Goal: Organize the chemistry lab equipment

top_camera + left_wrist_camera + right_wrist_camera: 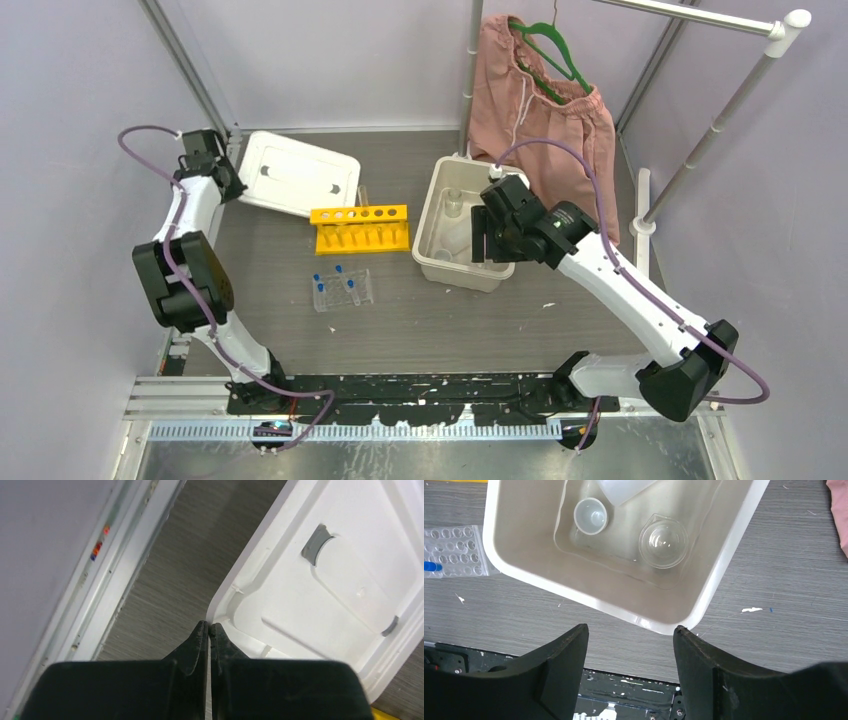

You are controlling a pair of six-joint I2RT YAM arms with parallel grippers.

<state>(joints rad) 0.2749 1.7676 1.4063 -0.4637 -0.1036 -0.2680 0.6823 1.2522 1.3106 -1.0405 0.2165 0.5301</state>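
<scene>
Two tools: left tool (208, 626) pinched; right tool (631, 632) spread.

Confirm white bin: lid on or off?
Off. The lid is held at its corner by the left gripper, apart from the bin; small clear glassware shows inside.

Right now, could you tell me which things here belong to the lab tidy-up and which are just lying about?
Job: yellow tube rack, clear grid rack, blue-capped tubes, small white cup, glass beaker, white tub, white lid.
Lying about: pink shorts, green hanger.
</scene>
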